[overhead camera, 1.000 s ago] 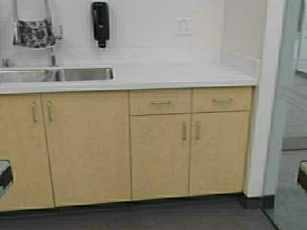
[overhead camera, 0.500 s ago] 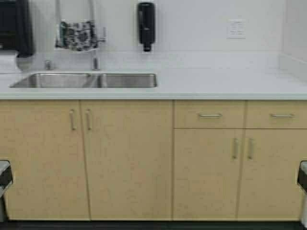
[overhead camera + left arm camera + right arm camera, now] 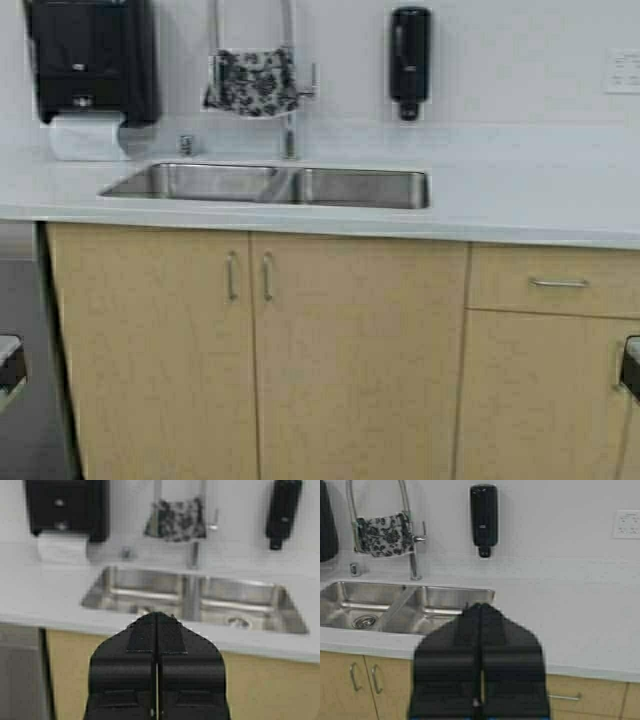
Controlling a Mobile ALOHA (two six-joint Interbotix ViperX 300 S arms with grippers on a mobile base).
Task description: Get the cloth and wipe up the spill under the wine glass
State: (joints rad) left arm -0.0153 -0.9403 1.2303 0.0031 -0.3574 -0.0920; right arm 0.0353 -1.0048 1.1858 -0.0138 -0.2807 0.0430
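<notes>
The cloth hangs draped over the tall arched faucet above the steel sink, up against the back wall, with the black paper towel dispenser on one side and the black soap dispenser on the other. No wine glass shows anywhere in these views, and no spill either. The left gripper is held high in front of the sink, fingers pressed together and holding nothing; the right gripper sits the same way, closed and empty, well short of the table. The cloth looks light and limp, so it should slide off the faucet with an easy pull. The best hold, by the look of it, is a pinch on the lower hanging edge or a bunched fold, then a lift up and clear of the faucet arch so it does not snag.
</notes>
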